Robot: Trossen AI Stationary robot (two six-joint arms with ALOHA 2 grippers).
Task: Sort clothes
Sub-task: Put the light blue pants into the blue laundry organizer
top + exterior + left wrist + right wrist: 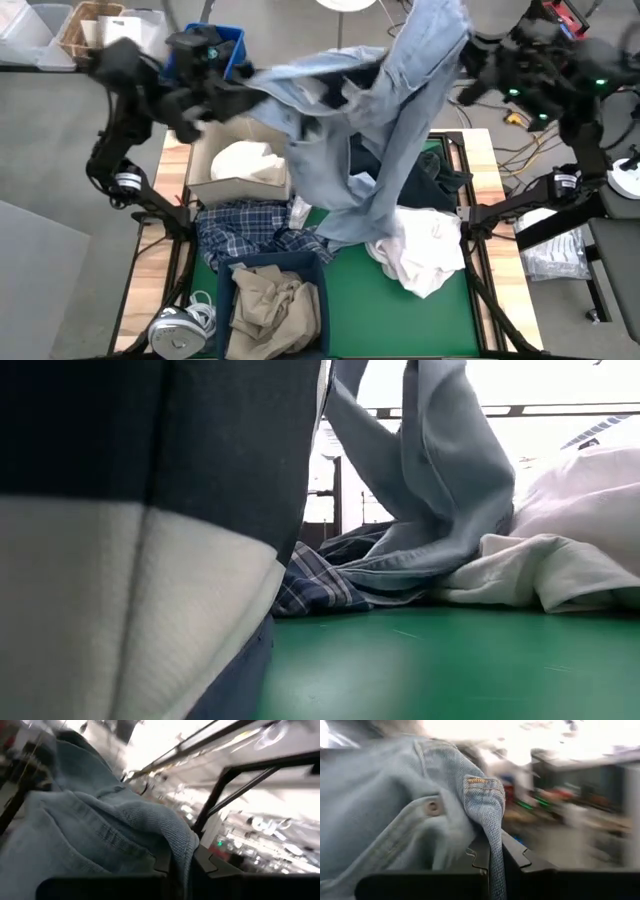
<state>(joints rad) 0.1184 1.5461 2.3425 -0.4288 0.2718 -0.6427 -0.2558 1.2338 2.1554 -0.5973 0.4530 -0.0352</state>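
Note:
The light blue denim (380, 120) is held up over the table's far half by both grippers. My left gripper (250, 82) is shut on its left end and my right gripper (468, 38) on its right end. A long leg hangs down, and its lower end (410, 565) lies on the plaid shirt (250, 232) and the green mat. A white shirt (420, 255) lies at the right, and a dark navy piece (405, 170) sits behind the denim. Tan trousers (270, 305) lie in a blue bin at the near edge. My left gripper pinches a folded edge of the denim (176, 851) between its two fingers. The cloth bunches over the fingers and is lifted clear there. My right gripper pinches the denim's waistband (489, 851) between its two fingers, close to the metal button (433, 808). That end is the highest, and the leg hangs below it.
A cardboard box (205, 170) with a white garment (248, 160) stands at the left, and a blue crate (228, 48) at the far left. A bin wall (150, 540) fills the low view's left. The green mat (400, 320) is bare at the near right.

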